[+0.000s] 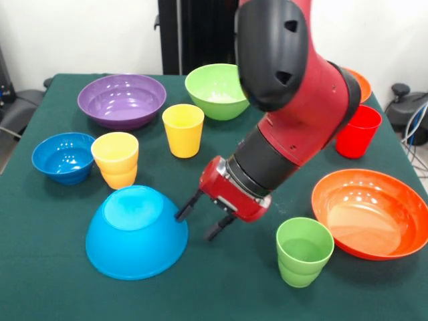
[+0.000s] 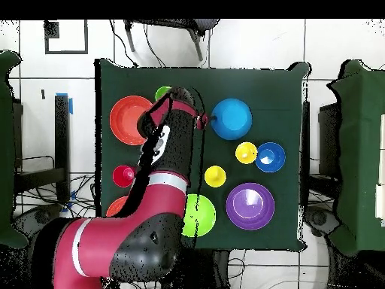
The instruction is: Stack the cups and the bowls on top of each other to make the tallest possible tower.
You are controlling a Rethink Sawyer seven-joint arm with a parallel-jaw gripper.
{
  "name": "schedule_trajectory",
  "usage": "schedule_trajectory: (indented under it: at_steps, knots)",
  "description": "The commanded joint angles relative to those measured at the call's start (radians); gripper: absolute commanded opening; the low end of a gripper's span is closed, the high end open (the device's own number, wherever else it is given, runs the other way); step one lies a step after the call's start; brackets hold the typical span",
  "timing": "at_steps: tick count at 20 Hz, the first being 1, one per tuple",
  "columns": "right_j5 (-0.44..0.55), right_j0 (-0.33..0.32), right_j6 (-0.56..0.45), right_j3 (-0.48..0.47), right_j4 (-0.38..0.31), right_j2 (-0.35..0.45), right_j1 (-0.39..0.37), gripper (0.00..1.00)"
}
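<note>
On the green tabletop we logged ten pieces, all placed here against the large light-blue bowl, which lay upside down toward the near edge.

Gripper: its jaws stood apart, holding nothing, one dark fingertip just beside or touching the light-blue bowl's rim; we could not tell which. In the overhead view the gripper likewise sat at that bowl's edge.

Cups: one stepped yellow cup upright, just behind the light-blue bowl; a second yellow cup farther back and to the right of it; a green cup upright, well to the right of the bowl, beyond the gripper; a red cup far to the right and back, partly behind the arm.

Bowls: small dark blue bowl behind the light-blue bowl and to its left, close beside the stepped yellow cup; purple bowl farther back; green bowl at the far side; one wide orange bowl well to the right, just past the green cup; a second orange bowl mostly hidden behind the arm.

We noted nothing stacked on the light-blue bowl.
</note>
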Motion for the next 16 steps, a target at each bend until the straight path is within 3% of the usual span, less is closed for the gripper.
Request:
schedule_trajectory:
  at_steps: [1, 8, 16]
  knots:
    - [-0.008, -0.04, -0.327, 0.252, 0.031, 0.176, -0.094, 1.0]
    - [-0.037, -0.081, -0.421, 0.416, -0.001, 0.212, -0.278, 1.0]
    - [-0.005, -0.147, -0.52, 0.511, 0.005, 0.273, -0.43, 1.0]
